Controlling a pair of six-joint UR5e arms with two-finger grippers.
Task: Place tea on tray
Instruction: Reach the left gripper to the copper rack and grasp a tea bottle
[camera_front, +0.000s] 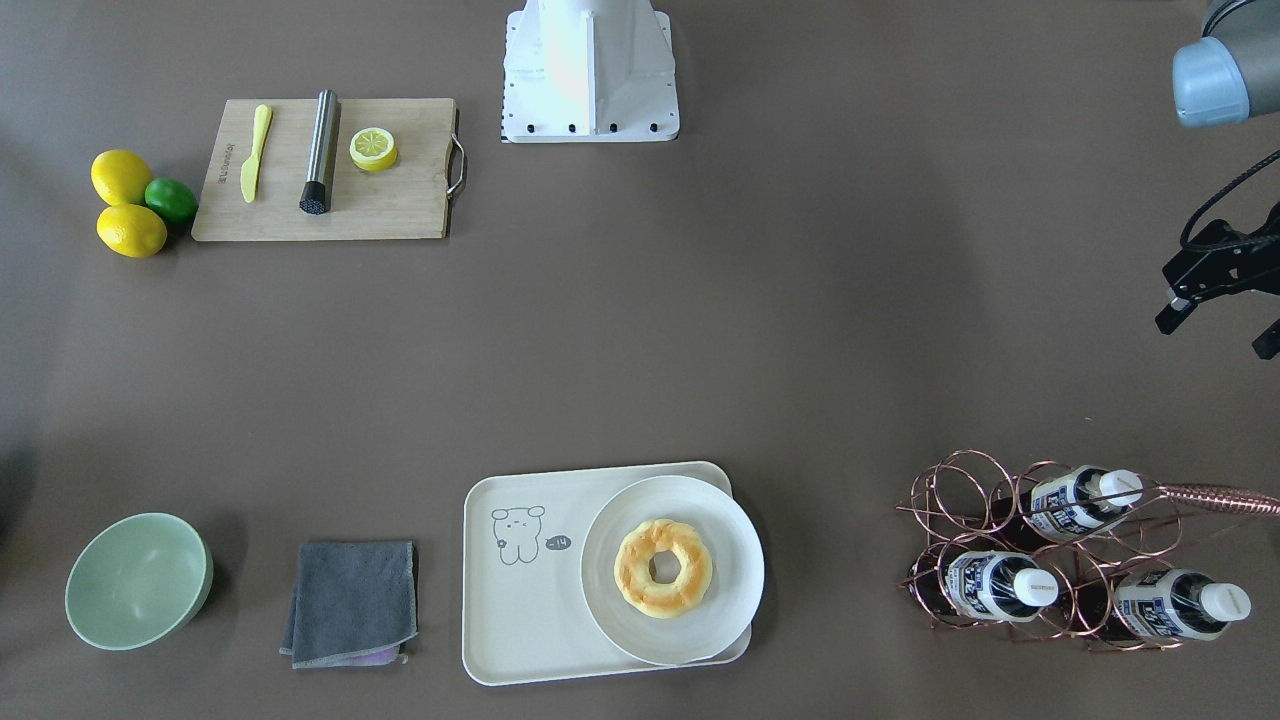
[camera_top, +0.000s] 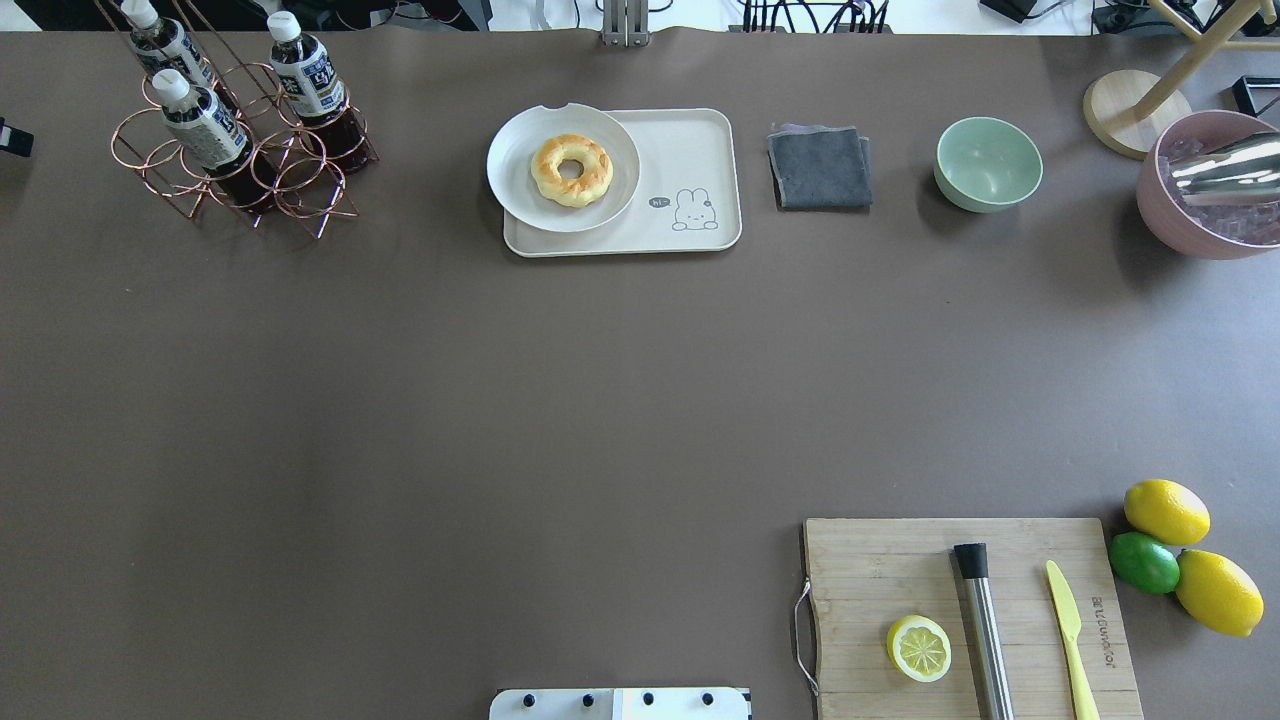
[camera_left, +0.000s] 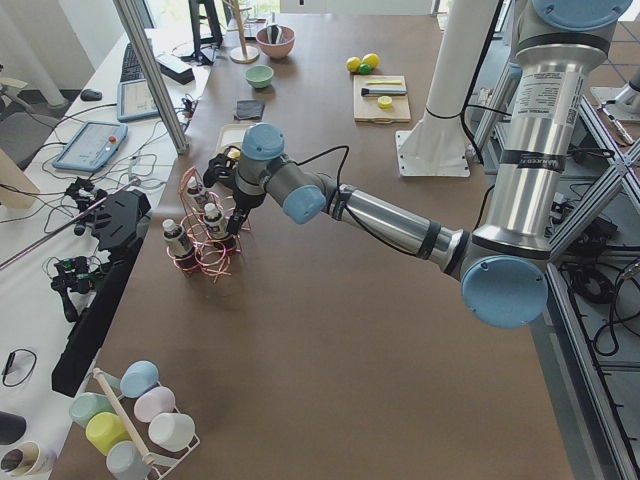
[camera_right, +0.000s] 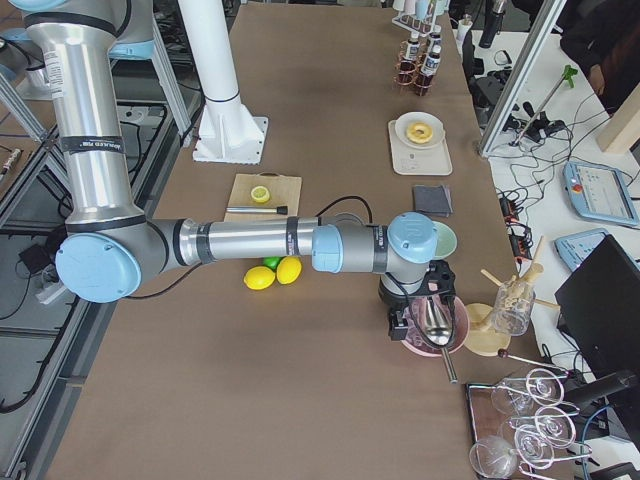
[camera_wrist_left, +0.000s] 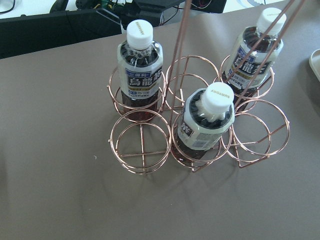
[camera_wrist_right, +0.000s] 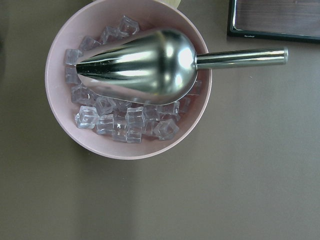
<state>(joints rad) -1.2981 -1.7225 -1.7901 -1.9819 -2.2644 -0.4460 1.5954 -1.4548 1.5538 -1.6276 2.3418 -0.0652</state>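
Copper wire in front of the left gripper (camera_front: 1218, 335) is the likeliest trouble: the tea (camera_wrist_left: 207, 122) stands in a ring of the rack (camera_wrist_left: 142, 142), a thin upright handle rod runs close beside its cap, and two alike bottles stand in neighbouring rings. A finger coming down slightly off line could hook a ring or the rod, and the light rack would probably lift or drag along with the bottle. Farther out, the tray (camera_front: 520, 620) is half taken by a round plate (camera_front: 730, 610) carrying a donut (camera_front: 663, 567), so only the end with the bear drawing is free. A bottle set down carelessly could catch the raised rim or the plate's edge and tip over. The left gripper hangs above the table on the robot's side of the rack, its jaws spread wide, holding and touching nothing. The right gripper (camera_right: 415, 318) hovers over a pink bowl (camera_wrist_right: 57, 60) of ice with a metal scoop (camera_wrist_right: 140, 62); it is open.
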